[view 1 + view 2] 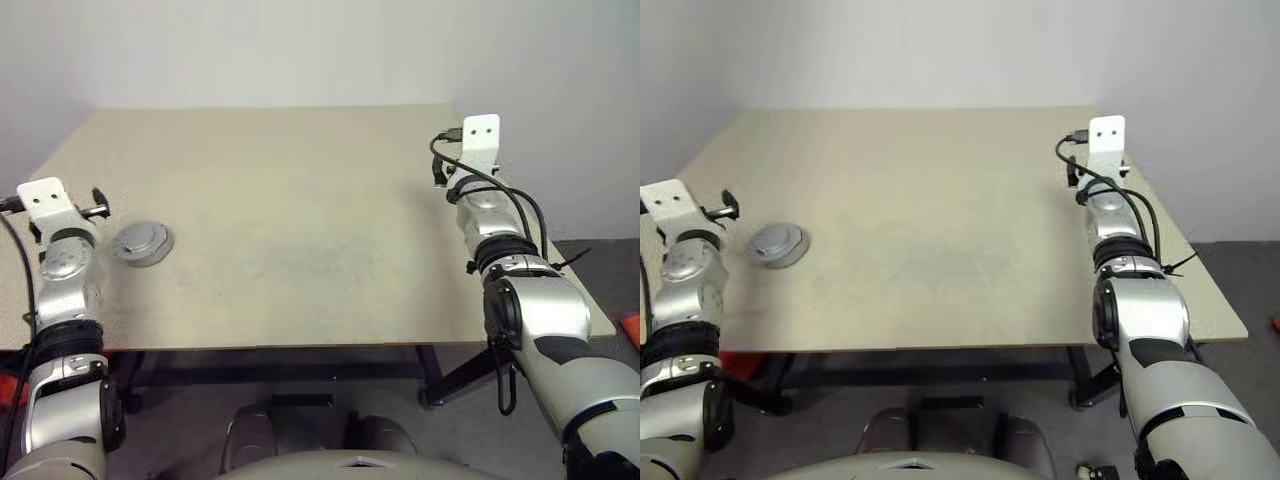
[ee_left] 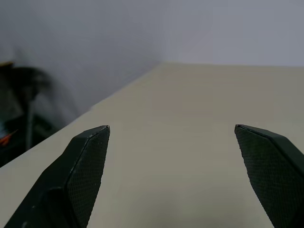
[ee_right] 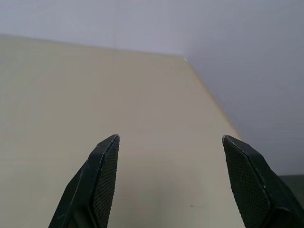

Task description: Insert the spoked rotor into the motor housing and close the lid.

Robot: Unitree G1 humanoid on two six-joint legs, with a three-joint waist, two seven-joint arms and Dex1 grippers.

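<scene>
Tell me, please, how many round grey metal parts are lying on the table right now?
1: a round grey metal disc near the beige table's left edge, beside the robot's left hand. Anything beneath it would be hidden.

Lid (image 1: 141,242) closed on motor housing, flat near table's left edge.

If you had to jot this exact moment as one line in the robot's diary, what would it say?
lid: closed on housing, table's left side | left gripper: open, empty | right gripper: open, empty

The lid (image 1: 141,243) looks dull grey metal; the table (image 1: 300,220) is matt, finely speckled beige.
</scene>
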